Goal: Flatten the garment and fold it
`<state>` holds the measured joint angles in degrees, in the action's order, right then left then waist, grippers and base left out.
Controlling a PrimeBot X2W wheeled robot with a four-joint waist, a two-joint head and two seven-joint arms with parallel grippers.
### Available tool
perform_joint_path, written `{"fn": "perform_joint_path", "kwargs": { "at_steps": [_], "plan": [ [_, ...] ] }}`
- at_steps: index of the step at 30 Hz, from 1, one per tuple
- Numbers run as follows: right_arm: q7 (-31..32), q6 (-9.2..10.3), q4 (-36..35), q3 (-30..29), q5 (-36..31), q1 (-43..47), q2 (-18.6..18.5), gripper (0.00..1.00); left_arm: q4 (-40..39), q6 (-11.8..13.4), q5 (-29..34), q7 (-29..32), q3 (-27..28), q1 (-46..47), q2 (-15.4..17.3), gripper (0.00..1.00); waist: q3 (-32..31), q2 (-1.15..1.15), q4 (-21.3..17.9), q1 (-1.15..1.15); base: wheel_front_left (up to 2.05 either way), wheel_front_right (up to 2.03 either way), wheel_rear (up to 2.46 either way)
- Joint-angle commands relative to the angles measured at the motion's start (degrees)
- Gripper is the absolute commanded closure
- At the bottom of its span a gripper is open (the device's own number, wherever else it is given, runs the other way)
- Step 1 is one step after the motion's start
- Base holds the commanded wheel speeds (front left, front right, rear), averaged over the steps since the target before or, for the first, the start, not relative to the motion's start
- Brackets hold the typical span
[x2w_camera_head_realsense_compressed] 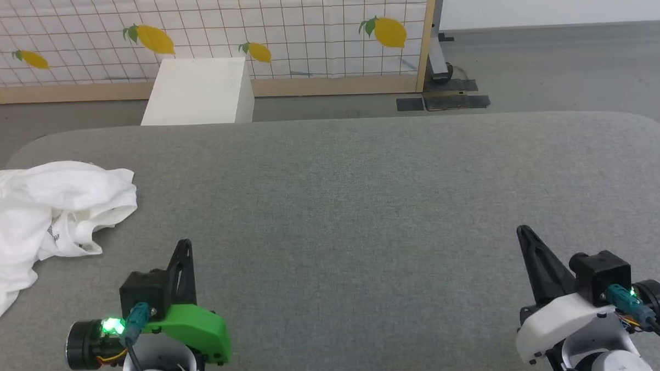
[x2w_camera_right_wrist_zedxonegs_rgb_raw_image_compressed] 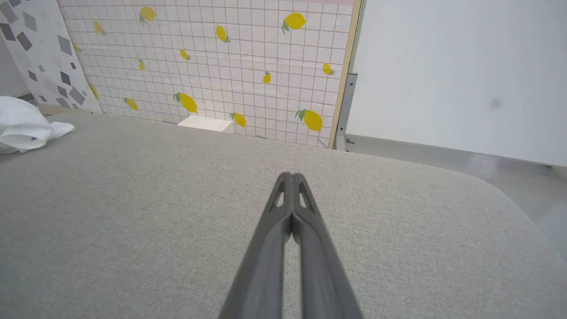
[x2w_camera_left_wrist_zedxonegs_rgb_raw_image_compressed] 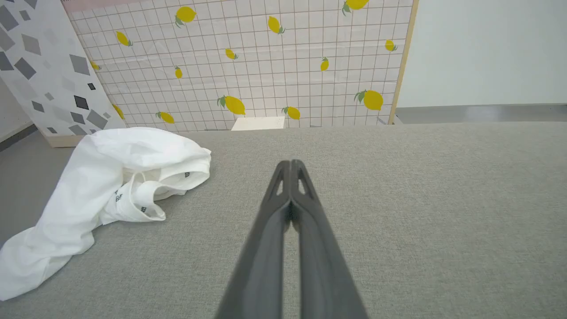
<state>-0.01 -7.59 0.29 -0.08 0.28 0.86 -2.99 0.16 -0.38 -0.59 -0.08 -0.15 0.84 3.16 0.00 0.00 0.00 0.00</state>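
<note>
At the left edge of the grey surface (x2w_camera_head_realsense_compressed: pixel 363 206) the garment (x2w_camera_head_realsense_compressed: pixel 51 211) lies crumpled in a white heap, folds bunched over one another and one loose end trailing toward the near side. In the left wrist view part of it appears to spill past that edge. A few small dark marks show along one rolled hem; they are too small to read.

The left hand (x2w_camera_head_realsense_compressed: pixel 185 245) hovers near the surface's near edge, just right of the garment and not touching it, its two dark fingers pressed together on nothing. The right hand (x2w_camera_head_realsense_compressed: pixel 524 232) sits toward the near right corner, well apart from the garment, its fingers likewise together and empty.

Beyond the far edge a white box (x2w_camera_head_realsense_compressed: pixel 200 91) stands on the floor (x2w_camera_head_realsense_compressed: pixel 551 68) against a lemon-printed panel (x2w_camera_head_realsense_compressed: pixel 302 32).
</note>
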Motion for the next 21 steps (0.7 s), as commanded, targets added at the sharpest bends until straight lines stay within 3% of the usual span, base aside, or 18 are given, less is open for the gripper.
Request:
{"fn": "perform_joint_path", "kwargs": {
  "at_steps": [1, 20, 21],
  "plan": [
    [0.01, 0.10, -0.29, 0.08, -0.28, -0.86, 0.12, 1.00, -0.16, 0.38, 0.59, 0.08, 0.15, -0.84, -0.28, 1.00, 0.00, 0.00, 0.00, 0.00, 0.00, 0.00, 0.00],
    [0.01, 0.10, -0.29, 0.08, -0.28, -0.86, 0.12, 1.00, -0.16, 0.38, 0.59, 0.08, 0.15, -0.84, -0.28, 1.00, 0.00, 0.00, 0.00, 0.00, 0.00, 0.00, 0.00],
    [0.00, 0.00, 0.00, -0.01, 0.02, 0.01, -0.01, 0.00, 0.00, -0.01, -0.01, 0.00, -0.03, 0.01, 0.01, 0.00, 0.00, 0.00, 0.00, 0.00, 0.00, 0.00, 0.00]
  ]
}}
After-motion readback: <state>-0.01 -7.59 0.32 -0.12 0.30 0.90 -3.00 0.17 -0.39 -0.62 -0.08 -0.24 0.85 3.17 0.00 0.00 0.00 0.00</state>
